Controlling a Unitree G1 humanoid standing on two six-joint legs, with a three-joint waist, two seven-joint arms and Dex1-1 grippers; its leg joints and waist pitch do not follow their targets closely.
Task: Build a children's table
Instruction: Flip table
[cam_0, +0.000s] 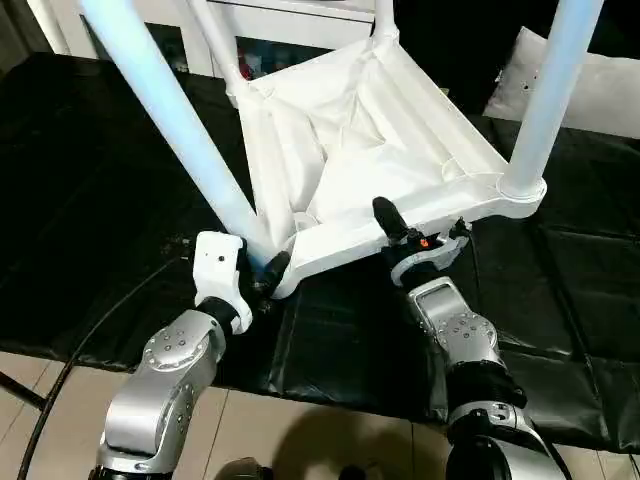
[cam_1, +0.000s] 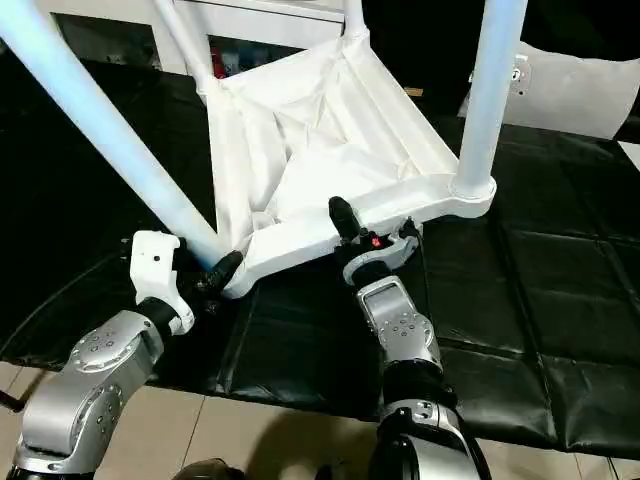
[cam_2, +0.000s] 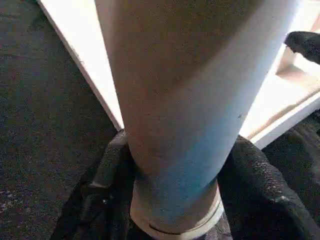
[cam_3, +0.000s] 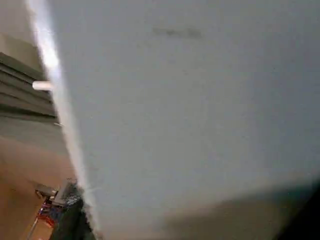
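The children's table lies upside down and tilted on the black mat, its ribbed underside (cam_0: 400, 120) facing me. Long white legs stand in its corner sockets: one at the near left (cam_0: 170, 110), one at the near right (cam_0: 545, 100) and two at the back. My left gripper (cam_0: 262, 272) is shut on the base of the near-left leg (cam_2: 170, 100), with a black finger (cam_2: 107, 170) on each side of it. At the middle of the near rim (cam_1: 300, 250), my right gripper (cam_0: 400, 235) is closed over the edge, one finger (cam_0: 388, 218) lying on the inner side.
A black mat (cam_0: 100, 180) covers the low work surface, whose front edge runs just before my forearms, with pale floor (cam_0: 330, 440) below. A white cabinet with glass doors (cam_0: 290, 20) stands behind. A white sheet (cam_0: 600, 90) lies at the back right. A black cable (cam_0: 90, 330) trails at the left.
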